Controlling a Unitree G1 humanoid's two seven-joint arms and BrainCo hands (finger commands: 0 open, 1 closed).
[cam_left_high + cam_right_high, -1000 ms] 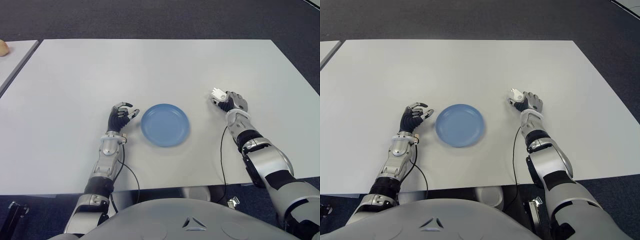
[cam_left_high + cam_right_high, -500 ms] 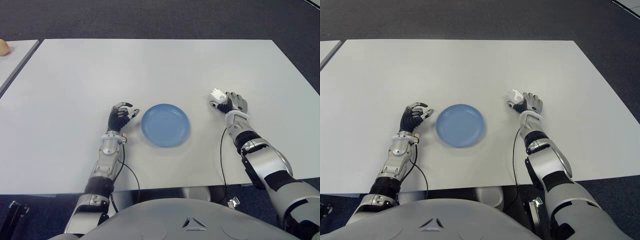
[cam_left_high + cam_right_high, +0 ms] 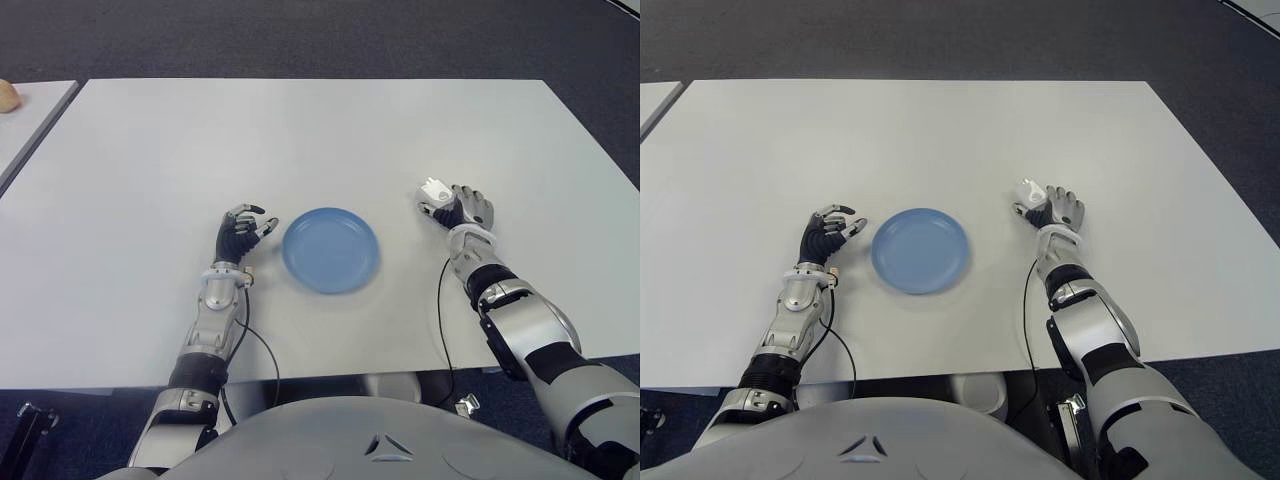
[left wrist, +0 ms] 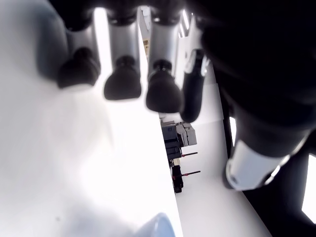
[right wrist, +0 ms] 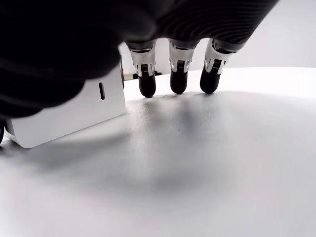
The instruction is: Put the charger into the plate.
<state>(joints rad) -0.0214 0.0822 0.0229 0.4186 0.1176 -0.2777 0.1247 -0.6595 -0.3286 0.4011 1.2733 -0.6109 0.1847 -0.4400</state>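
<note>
The white charger (image 3: 433, 187) lies on the white table (image 3: 300, 140), to the right of the blue plate (image 3: 330, 250), which has nothing in it. My right hand (image 3: 465, 208) is low over the table just right of the charger. In the right wrist view its fingers (image 5: 177, 81) reach straight down with their tips at the table, and the charger (image 5: 69, 111) sits under the palm beside the index finger, not gripped. My left hand (image 3: 240, 232) shows just left of the plate, fingers (image 4: 123, 84) loosely curved and holding nothing.
A second table (image 3: 30, 110) stands at the far left with a tan object (image 3: 8, 95) on its edge. Dark carpet lies beyond the table's far and right edges. Black cables run along both forearms near the front edge.
My right hand has shifted slightly left and settled lower beside the charger. The charger, the plate and my left hand have stayed where they were.
</note>
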